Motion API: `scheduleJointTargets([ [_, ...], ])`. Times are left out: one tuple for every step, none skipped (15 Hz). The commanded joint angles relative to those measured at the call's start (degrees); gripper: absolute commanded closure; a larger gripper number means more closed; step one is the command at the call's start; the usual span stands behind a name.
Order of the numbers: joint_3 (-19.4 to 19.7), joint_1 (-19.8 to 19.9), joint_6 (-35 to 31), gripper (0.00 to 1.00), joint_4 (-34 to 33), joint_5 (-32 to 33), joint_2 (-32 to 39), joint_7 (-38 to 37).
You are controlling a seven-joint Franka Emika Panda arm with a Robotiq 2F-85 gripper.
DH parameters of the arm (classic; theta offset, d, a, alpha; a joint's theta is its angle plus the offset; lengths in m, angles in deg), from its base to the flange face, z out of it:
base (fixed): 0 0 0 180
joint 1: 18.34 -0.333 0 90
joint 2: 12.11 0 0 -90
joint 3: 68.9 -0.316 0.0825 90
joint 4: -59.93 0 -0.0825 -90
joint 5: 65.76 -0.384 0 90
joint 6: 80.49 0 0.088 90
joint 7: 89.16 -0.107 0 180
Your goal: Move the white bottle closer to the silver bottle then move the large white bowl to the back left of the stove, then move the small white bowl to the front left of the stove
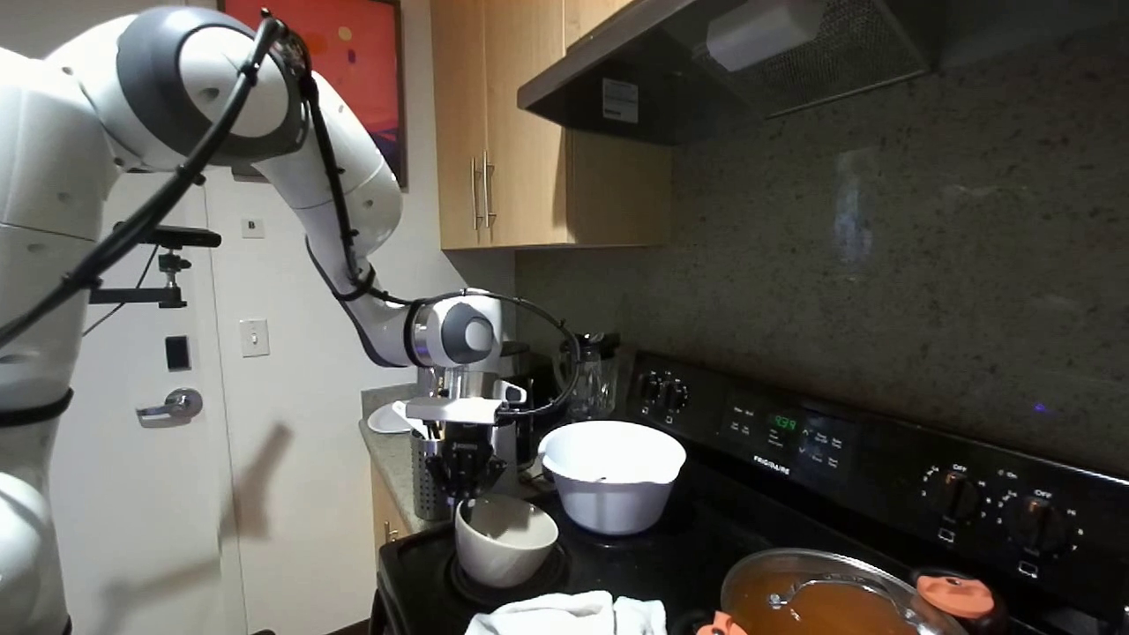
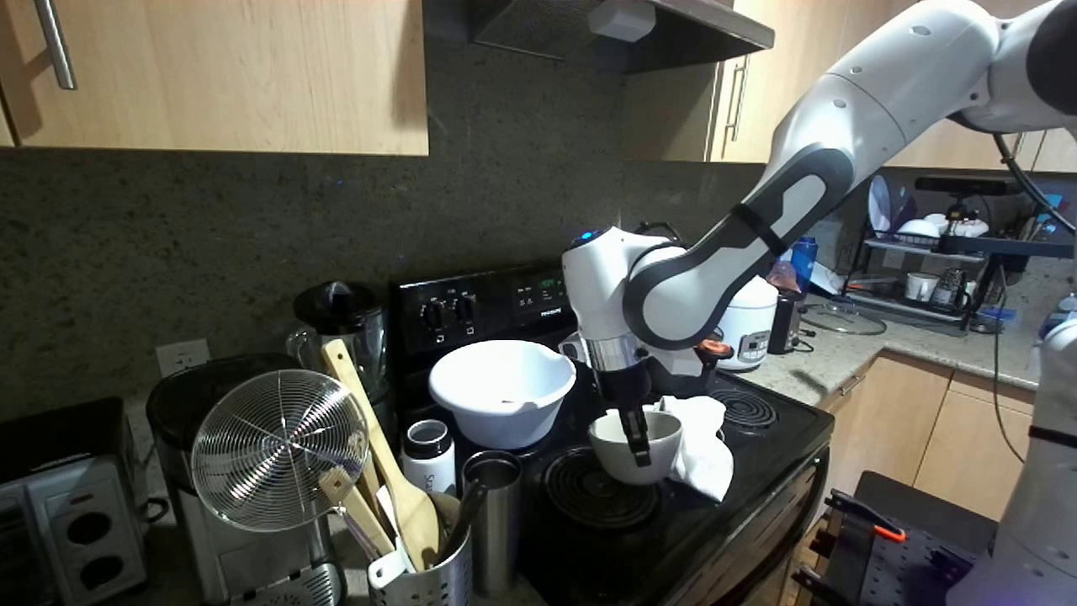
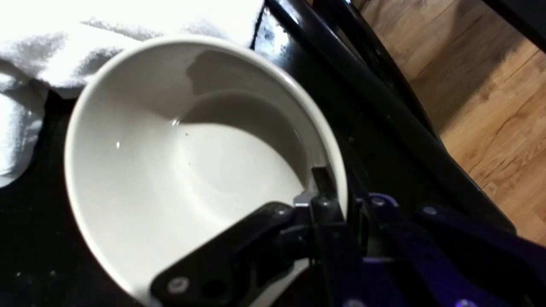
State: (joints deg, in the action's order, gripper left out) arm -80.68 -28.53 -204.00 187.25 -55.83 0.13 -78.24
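Observation:
The small white bowl point(image 1: 504, 551) is over the front left burner of the black stove point(image 1: 648, 564). It also shows in an exterior view point(image 2: 652, 454) and the wrist view point(image 3: 140, 170). My gripper point(image 3: 337, 187) is shut on its rim, one finger inside and one outside. The bowl looks slightly tilted; I cannot tell whether it touches the stove. The large white bowl point(image 2: 502, 404) stands at the back left of the stove, also in an exterior view point(image 1: 613, 498). The white bottle point(image 2: 429, 467) stands upright beside the silver bottle point(image 2: 496, 522), left of the stove.
A white cloth point(image 2: 702, 446) lies on the stove close to the small bowl. A lidded orange-brown pan point(image 1: 829, 600) sits further right. The metal utensil holder point(image 2: 437, 581) with a wooden spoon and a wire skimmer point(image 2: 282, 450) stands left of the stove. The range hood point(image 1: 750, 62) hangs above.

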Motion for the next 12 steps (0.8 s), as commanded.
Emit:
scheduleJointTargets([
  [-0.1, -1.0, -9.5, 0.95, 5.7, 0.8, -5.0, -2.6],
  [0.0, -1.3, -12.2, 0.95, 6.7, 1.2, -5.2, -3.3],
  [0.2, -1.6, -14.1, 0.95, 7.5, 2.0, -5.4, -4.2],
  [0.2, -1.7, -15.6, 0.95, 8.2, 2.4, -5.6, -4.6],
  [0.4, -1.9, -17.0, 0.95, 8.9, 3.2, -5.7, -5.5],
  [0.4, -2.1, -18.1, 0.95, 9.6, 3.8, -5.8, -6.3],
  [0.4, -2.3, -19.0, 0.95, 10.0, 4.4, -5.8, -7.0],
  [0.5, -2.6, -19.6, 0.95, 10.4, 5.4, -5.8, -8.1],
  [0.5, -2.7, -20.1, 0.95, 10.8, 6.0, -5.7, -8.7],
  [0.5, -3.0, -20.2, 0.95, 11.0, 6.8, -5.7, -9.5],
  [0.5, -3.2, -20.4, 0.95, 11.1, 7.6, -5.5, -10.2],
  [0.4, -3.3, -20.5, 0.95, 11.3, 7.7, -5.4, -10.5],
])
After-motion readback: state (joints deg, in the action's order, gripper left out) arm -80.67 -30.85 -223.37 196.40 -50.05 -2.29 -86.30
